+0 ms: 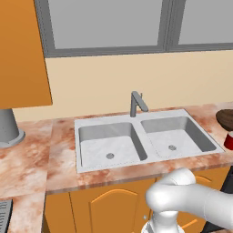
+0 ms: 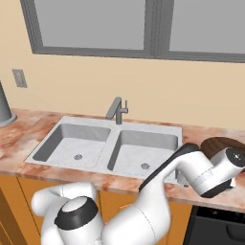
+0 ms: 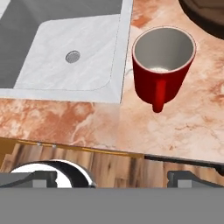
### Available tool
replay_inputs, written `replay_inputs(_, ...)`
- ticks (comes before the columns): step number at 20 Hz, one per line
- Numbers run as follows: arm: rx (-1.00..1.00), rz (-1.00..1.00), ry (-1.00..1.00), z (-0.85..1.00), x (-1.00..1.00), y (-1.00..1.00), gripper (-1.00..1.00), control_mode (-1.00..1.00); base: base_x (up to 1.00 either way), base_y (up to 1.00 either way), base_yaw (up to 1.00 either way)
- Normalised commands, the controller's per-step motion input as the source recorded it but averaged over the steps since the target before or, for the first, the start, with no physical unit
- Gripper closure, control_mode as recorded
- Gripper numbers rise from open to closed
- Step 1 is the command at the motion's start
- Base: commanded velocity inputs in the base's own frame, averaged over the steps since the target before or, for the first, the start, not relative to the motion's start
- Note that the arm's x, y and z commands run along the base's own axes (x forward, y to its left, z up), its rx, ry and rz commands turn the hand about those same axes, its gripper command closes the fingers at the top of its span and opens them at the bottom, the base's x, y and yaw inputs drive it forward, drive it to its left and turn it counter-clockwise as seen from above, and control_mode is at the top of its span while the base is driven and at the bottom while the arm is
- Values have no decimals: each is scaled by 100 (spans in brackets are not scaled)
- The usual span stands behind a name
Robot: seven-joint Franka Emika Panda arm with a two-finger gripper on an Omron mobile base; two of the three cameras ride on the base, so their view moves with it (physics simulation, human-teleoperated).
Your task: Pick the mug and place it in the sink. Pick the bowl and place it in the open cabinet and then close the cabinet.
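I see the red mug (image 3: 162, 65) upright on the marble counter (image 3: 188, 127) between sink (image 3: 78, 48) and bowl (image 3: 205, 17); my gripper (image 3: 113, 177) is spread.

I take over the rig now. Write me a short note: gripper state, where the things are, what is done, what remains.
Gripper: open, holding nothing, short of the mug.
Mug: upright on the counter, right of the sink, handle toward the camera.
Bowl: on the counter behind the mug.
Cabinet: upper left, whether open I cannot tell.
Done: nothing.
Left: mug into sink, bowl into cabinet, close it.
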Motion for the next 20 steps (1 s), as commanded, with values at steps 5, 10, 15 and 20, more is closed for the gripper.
replay_inputs(5, 0, -3, 0, -1, 24, 0, -100, -100, 0, 0, 0)
replay_inputs(10, 0, 0, 0, -10, 7, 0, -100, -100, 0, 0, 0)
replay_inputs(15, 0, 0, 0, -16, 0, -4, -100, -100, 0, 0, 0)
replay_inputs(20, 0, 0, 0, -7, 8, 0, -100, -100, 0, 0, 0)
